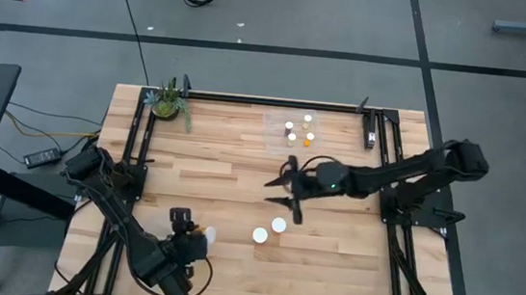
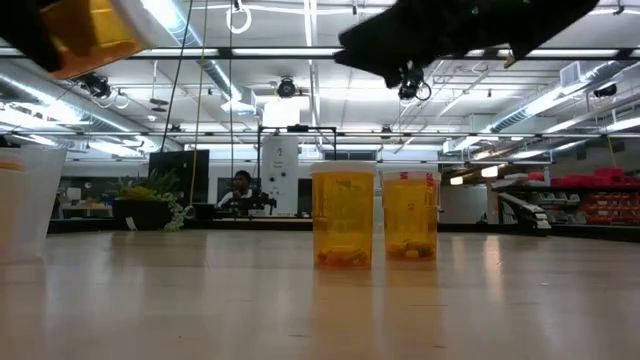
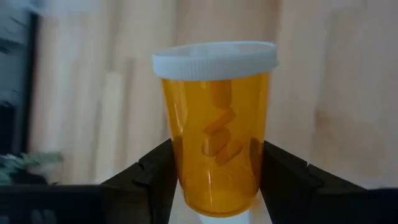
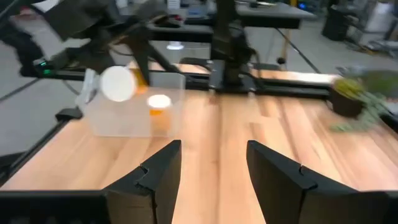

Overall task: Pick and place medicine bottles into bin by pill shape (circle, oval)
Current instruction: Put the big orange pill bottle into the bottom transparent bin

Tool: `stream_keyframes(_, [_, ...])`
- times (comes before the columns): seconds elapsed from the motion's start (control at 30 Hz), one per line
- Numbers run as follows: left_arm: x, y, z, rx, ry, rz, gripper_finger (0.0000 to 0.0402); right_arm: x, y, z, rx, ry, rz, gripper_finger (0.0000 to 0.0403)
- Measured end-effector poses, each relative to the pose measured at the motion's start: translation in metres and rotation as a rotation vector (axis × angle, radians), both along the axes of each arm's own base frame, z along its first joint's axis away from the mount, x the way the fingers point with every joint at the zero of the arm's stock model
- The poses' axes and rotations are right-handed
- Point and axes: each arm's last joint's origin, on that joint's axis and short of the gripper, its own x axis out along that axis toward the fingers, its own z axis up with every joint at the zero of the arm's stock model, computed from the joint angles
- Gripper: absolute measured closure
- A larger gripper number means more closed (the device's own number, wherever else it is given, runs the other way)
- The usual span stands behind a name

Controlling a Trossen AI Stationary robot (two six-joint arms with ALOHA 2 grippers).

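Observation:
My left gripper (image 1: 194, 238) is at the near left of the table, shut on an orange bottle with a white cap (image 3: 214, 124) that has oval pills inside; the bottle also shows in the low view (image 2: 85, 35). My right gripper (image 1: 290, 186) hangs open and empty over the middle of the table (image 4: 211, 162). Two orange white-capped bottles (image 1: 260, 234) (image 1: 279, 226) stand upright on the table just near of it, and they show in the low view (image 2: 343, 215) (image 2: 410, 212). A clear bin (image 1: 274, 134) at the far side holds several small bottles (image 1: 290, 127). My left gripper pinches the bottle's lower body (image 3: 180, 171) between its two fingers (image 3: 155, 177), one on each side. The bottle points away along the fingers, its cap (image 1: 208, 232) toward the table's right. It is lifted clear of the table and tilted.
A second clear bin (image 4: 99, 121) with a white-capped bottle (image 4: 158, 102) in it shows near the left arm in the right wrist view. A green potted plant (image 1: 168, 102) stands at the far left corner. Black frame rails (image 1: 248, 98) run along the table's edges.

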Motion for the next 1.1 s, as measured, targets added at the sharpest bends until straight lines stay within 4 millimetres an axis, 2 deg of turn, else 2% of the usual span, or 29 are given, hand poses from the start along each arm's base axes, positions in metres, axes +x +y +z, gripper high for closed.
stream_keyframes(0.2, [0.006,0.001,0.004,0.124,-0.221,0.007,0.0206,0.016,0.028,0.01,-0.082,-0.041,0.099,0.0214])
stream_keyframes(0.4, [0.018,0.004,0.008,0.189,-0.38,0.02,0.0202,0.018,0.046,0.023,-0.119,-0.094,0.156,0.0211])
stream_keyframes(0.77, [0.059,0.014,0.013,0.176,-0.451,-0.033,0.0205,0.023,0.06,0.007,-0.179,-0.071,0.128,0.014])
stream_keyframes(0.87, [0.071,0.015,0.017,0.176,-0.485,-0.064,0.02,0.018,0.066,0.01,-0.211,-0.069,0.099,0.0127])
stream_keyframes(1.1, [0.095,0.016,0.036,0.192,-0.592,-0.154,0.0206,-0.016,0.082,0.041,-0.257,-0.056,0.105,0.012])
